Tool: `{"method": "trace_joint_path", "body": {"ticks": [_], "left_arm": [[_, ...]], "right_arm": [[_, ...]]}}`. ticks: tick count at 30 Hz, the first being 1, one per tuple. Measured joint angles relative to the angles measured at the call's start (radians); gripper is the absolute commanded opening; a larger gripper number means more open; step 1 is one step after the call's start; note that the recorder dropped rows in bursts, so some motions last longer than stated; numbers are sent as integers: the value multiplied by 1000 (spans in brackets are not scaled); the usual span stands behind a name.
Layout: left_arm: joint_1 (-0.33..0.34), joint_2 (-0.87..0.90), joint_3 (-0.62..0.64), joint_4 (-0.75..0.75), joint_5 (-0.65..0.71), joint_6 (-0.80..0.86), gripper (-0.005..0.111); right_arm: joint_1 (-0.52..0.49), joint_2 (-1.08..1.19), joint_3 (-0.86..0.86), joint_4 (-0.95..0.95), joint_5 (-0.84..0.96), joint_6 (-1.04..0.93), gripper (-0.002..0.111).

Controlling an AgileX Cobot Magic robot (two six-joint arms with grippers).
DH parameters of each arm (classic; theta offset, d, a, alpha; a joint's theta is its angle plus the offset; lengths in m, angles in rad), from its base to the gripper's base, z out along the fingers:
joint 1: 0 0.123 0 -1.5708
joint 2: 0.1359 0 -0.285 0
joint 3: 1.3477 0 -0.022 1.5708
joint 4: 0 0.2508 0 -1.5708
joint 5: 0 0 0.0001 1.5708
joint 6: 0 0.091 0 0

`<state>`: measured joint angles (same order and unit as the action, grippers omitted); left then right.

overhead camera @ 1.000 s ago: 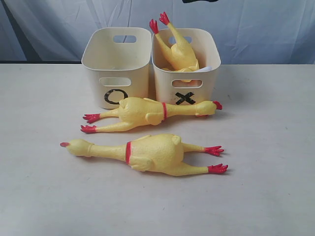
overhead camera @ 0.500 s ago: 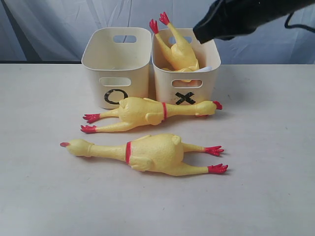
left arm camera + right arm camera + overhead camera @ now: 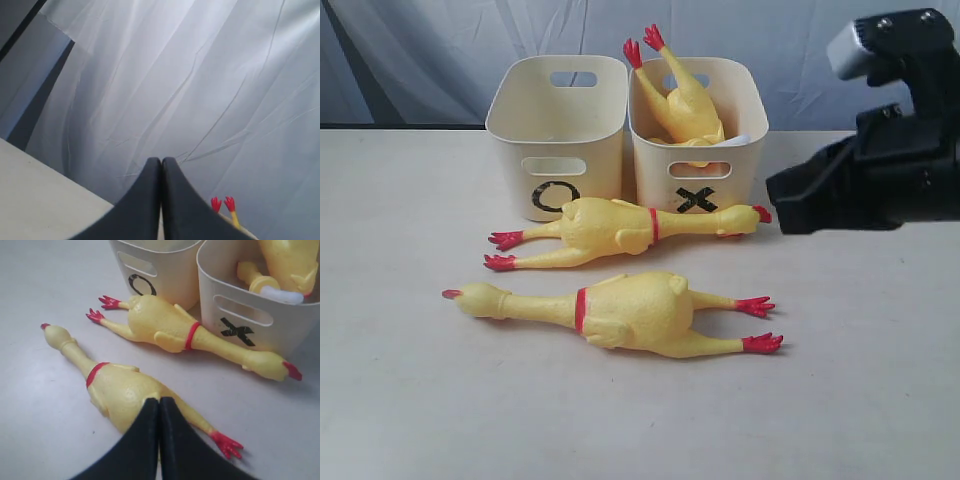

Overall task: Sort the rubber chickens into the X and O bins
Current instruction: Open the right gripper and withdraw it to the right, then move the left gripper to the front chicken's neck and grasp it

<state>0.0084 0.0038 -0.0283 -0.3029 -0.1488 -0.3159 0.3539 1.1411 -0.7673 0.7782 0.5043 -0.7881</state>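
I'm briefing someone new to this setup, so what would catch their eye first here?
Two long yellow rubber chickens lie on the table before the O bin and X bin: the nearer chicken with head to the left, the farther chicken with head to the right. A third chicken stands head-down in the X bin, red feet above its rim. The black right gripper hovers shut at the right, near the farther chicken's head.

O bin [image 3: 592,142] left, X bin [image 3: 746,140] right holding chicken [image 3: 688,108], two chickens [image 3: 615,228] [image 3: 632,310] before
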Motion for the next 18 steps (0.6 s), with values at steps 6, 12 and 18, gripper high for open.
{"method": "trace_joint_path", "body": {"ticks": [6, 12, 18], "left_arm": [[0, 10, -132, 180, 59, -91, 0], [0, 254, -344, 341, 102, -95, 0], [-83, 578, -574, 322, 353, 116, 0]], "right_arm": [[0, -252, 168, 84, -16, -2, 0], [0, -485, 237, 156, -18, 0, 0], [0, -556, 237, 165, -3, 2, 0]]}}
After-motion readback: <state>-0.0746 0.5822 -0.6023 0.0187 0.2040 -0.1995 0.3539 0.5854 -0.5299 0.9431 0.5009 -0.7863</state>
